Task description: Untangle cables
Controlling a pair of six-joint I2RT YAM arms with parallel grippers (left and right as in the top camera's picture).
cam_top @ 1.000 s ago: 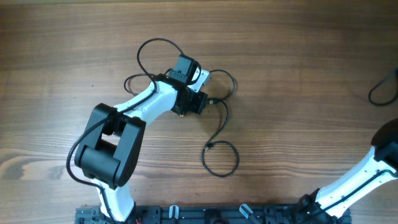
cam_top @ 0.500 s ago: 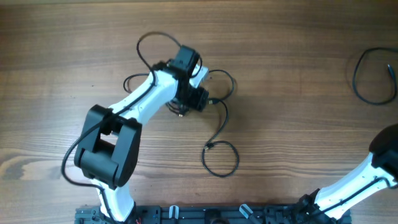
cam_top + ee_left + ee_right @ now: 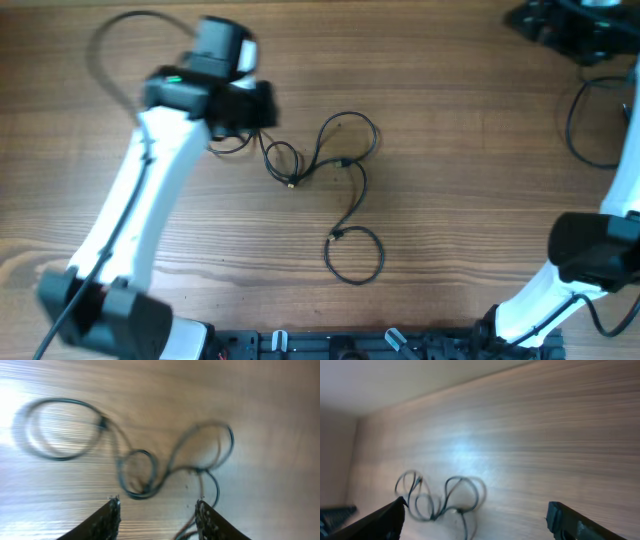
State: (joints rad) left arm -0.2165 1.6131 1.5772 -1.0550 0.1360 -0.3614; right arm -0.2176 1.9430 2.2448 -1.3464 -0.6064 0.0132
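Observation:
The tangled black cables (image 3: 345,150) lie in the middle of the table, with a small twisted loop (image 3: 281,160) at their left and a round loop (image 3: 355,256) below. My left gripper (image 3: 262,105) is raised just left of them, open and empty. In the left wrist view its gripper (image 3: 157,510) hovers above the cables (image 3: 142,472). Another black cable (image 3: 577,120) lies apart at the right. My right gripper (image 3: 545,25) is at the far right corner, open and empty. In the right wrist view its gripper (image 3: 480,520) faces the distant cables (image 3: 445,497).
The arm's own thick wire (image 3: 110,50) arcs at the far left. The right arm's base (image 3: 590,255) stands at the front right. A black rail (image 3: 350,345) runs along the table's front edge.
My left gripper has lifted off the tangle and swung up and left, leaving the cables spread on the table. My right arm has swung to the far right corner.

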